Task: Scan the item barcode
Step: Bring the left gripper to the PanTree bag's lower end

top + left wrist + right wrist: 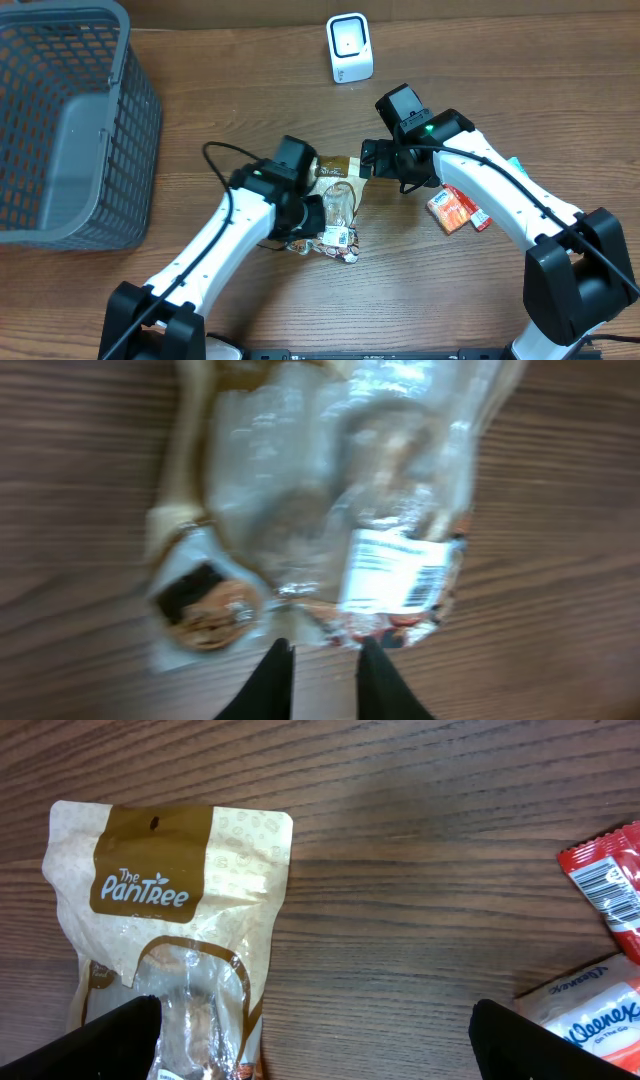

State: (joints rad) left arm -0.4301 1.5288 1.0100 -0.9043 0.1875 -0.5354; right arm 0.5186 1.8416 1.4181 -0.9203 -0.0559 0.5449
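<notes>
At the edge of the snack pouch [300, 490] on the counter [480, 60], the left pincer [322, 660] is nearly closed, hold unconfirmed.
The right pincer [315, 1020] is spread wide, empty; pickup seems underway, and the barcode [395, 570] must be presented to the scanner [349, 47].

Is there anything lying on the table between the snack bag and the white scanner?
Nothing visible lies there: only bare table separates the snack bag from the white scanner. The right claw, open, hangs beside the bag's top edge.

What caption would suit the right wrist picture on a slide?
Open right end effector above a brown Pantree snack bag on a wooden table, red packet and Kleenex pack alongside.
</notes>
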